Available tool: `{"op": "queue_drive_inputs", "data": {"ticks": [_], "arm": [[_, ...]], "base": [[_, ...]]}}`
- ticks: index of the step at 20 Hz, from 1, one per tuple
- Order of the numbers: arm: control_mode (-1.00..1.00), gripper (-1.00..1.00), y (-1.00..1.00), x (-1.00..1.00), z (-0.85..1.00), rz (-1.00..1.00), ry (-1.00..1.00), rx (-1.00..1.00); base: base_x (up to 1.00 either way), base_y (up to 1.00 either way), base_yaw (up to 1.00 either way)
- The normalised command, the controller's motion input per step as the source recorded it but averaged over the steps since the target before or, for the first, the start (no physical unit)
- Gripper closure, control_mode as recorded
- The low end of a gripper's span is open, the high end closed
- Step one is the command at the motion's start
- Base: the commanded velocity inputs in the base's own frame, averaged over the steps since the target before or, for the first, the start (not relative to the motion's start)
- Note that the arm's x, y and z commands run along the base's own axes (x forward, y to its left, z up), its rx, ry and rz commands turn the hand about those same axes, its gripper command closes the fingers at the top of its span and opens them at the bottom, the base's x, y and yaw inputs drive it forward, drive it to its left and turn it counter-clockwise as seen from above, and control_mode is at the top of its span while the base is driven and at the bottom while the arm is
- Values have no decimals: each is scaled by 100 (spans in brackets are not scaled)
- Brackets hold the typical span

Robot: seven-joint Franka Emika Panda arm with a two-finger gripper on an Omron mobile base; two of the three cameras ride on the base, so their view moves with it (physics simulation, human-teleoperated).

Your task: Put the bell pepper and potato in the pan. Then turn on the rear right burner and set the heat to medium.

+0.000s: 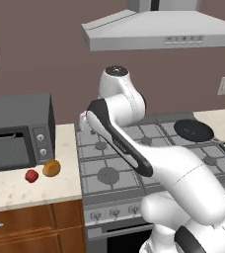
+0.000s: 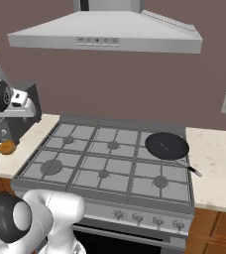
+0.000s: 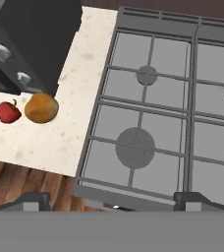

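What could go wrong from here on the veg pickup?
1. The bell pepper and potato sit almost touching on the counter, so closing on one may knock the other away.
2. Both lie right in front of the toaster oven, leaving little room for the open tool.
3. The pan sits across the stove, a long carry.

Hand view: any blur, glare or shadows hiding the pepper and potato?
Hand view: sharp and evenly lit, no glare; bell pepper and potato show clearly on the counter, with little visible shadow. Left base view: both clear, the arm blocks part of the stove. Right base view: pan crisp.
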Motion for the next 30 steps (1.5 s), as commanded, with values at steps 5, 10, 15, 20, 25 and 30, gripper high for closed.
{"op": "queue_drive_inputs", "data": {"ticks": [5, 10, 15, 20, 25, 30], "arm": [[-100, -100, 23, 0, -27, 0, 0, 0], [-100, -100, 3, 0, -55, 0, 1, 0], [-100, -100, 1, 1, -28, 0, 0, 0], [-100, -100, 2, 4, -12, -2, 0, 0], [-100, -100, 0, 0, -1, -8, -2, 0], [-100, -100, 7, 1, 0, 1, -13, 0]], "base": [[0, 0, 0], [0, 0, 0], [0, 0, 0], [0, 0, 0], [0, 0, 0], [0, 0, 0]]}}
